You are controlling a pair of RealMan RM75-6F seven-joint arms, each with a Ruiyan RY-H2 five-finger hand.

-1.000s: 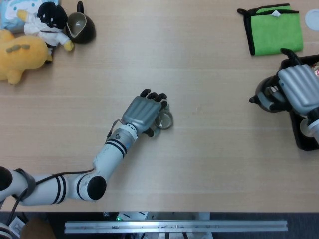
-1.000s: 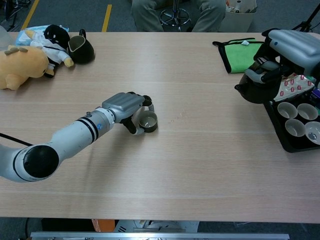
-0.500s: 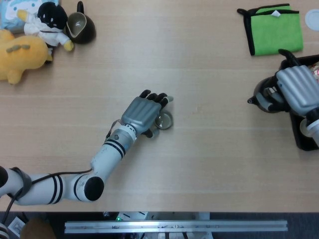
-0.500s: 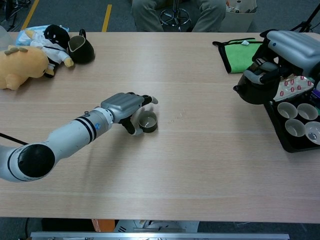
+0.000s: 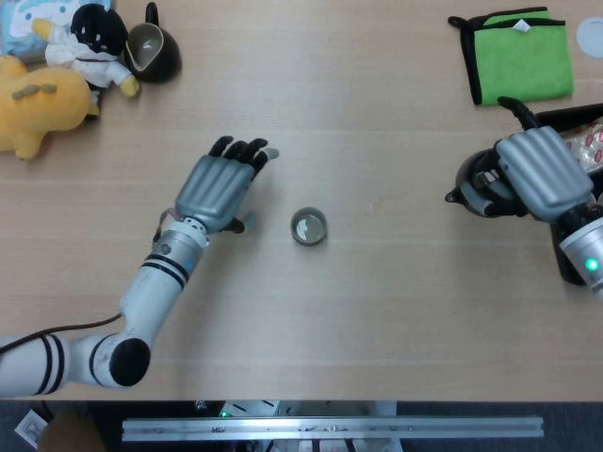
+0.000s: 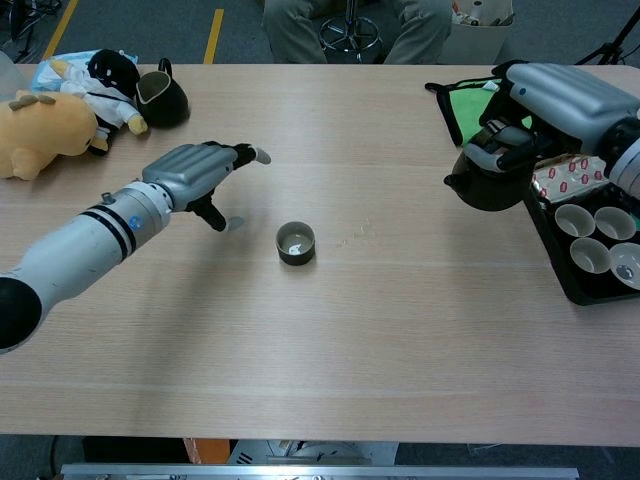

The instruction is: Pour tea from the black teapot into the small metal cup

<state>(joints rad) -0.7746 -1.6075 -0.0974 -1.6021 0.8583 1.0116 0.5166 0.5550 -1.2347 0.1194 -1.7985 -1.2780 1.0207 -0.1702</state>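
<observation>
The small metal cup (image 5: 308, 227) (image 6: 296, 243) stands upright and alone near the table's middle. My left hand (image 5: 219, 187) (image 6: 196, 170) hovers to the left of it, fingers spread, holding nothing. At the right, my right hand (image 5: 535, 176) (image 6: 552, 108) grips the black teapot (image 5: 479, 194) (image 6: 487, 180), lifted off the table with its spout pointing left toward the cup. The hand covers most of the teapot's handle and lid.
A black tray (image 6: 590, 293) with several cups sits at the right edge. A green cloth (image 5: 520, 55) lies at the back right. At the back left are a yellow plush toy (image 5: 36, 101), a panda toy (image 5: 94, 42) and a dark pitcher (image 5: 154, 49).
My left hand let go of the metal cup and drew back to the left, opening its fingers. The right hand carried the teapot leftward, closer to the cup.
</observation>
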